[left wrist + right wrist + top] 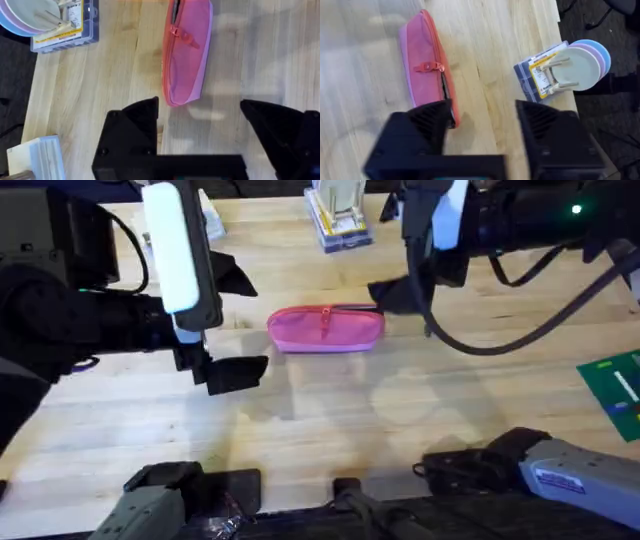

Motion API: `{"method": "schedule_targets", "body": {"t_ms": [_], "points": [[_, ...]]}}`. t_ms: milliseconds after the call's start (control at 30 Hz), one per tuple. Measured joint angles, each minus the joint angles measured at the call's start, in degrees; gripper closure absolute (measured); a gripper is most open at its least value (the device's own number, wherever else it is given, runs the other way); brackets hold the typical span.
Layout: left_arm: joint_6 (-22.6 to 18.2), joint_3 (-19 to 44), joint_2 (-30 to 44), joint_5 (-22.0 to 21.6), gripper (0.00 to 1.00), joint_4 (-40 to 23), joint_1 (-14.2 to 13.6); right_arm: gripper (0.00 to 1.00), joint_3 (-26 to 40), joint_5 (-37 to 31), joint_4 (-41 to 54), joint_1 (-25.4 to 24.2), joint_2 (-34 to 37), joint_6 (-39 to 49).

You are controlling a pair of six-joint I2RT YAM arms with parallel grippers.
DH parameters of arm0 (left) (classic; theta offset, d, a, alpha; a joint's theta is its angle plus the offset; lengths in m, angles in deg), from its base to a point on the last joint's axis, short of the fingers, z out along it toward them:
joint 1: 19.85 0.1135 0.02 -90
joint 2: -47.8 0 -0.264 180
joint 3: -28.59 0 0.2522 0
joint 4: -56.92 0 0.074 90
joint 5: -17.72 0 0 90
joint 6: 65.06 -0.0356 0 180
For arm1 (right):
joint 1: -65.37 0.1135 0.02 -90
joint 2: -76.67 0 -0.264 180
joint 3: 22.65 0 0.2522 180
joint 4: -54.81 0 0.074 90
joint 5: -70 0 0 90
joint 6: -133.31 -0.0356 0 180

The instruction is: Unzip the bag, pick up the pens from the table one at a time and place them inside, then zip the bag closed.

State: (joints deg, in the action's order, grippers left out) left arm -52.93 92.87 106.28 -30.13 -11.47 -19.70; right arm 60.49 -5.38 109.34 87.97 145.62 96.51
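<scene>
Left gripper: hovering over the bench, jaws spread wide and holding nothing; in the left wrist view bare wood sits between the two black fingers
Bag: pink pouch lying flat on the bench, between the two sets of jaws, its near end just ahead of the left jaws in the left wrist view; zipper about half open, from the pull tab to the end by the right jaws, pull tab about midway along
Right gripper: near the other end of the bag, jaws open wide, nothing gripped; in the right wrist view one finger overlaps the tip of the bag, whether touching I cannot tell
Clear plastic box: on the bench beyond the bag, well away from both jaws; pastel plates on a wooden rack on top of it in the right wrist view
Green item: at the bench edge, well out to the side of the right jaws
</scene>
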Motion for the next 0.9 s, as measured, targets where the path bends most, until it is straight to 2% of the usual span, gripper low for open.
{"method": "schedule_targets", "body": {"t_ms": [200,267,433,733,900], "points": [[0.0,0.0,0.0,0.0,0.007,0.0,0.0,0.928,0.0,0.0,0.0,0.1,0.0,-0.1],[0.0,0.0,0.0,0.0,0.007,0.0,0.0,0.967,0.0,0.0,0.1,0.1,0.0,0.0],[0.0,0.0,0.0,0.0,0.007,0.0,0.0,0.971,0.1,0.0,1.6,0.1,0.8,0.0],[0.0,0.0,0.0,0.0,0.007,0.0,0.0,0.971,0.3,0.1,2.9,0.1,8.0,1.1],[0.0,0.0,0.0,0.0,0.007,0.0,0.0,0.971,0.3,2.5,2.9,0.1,10.3,3.8]]}}
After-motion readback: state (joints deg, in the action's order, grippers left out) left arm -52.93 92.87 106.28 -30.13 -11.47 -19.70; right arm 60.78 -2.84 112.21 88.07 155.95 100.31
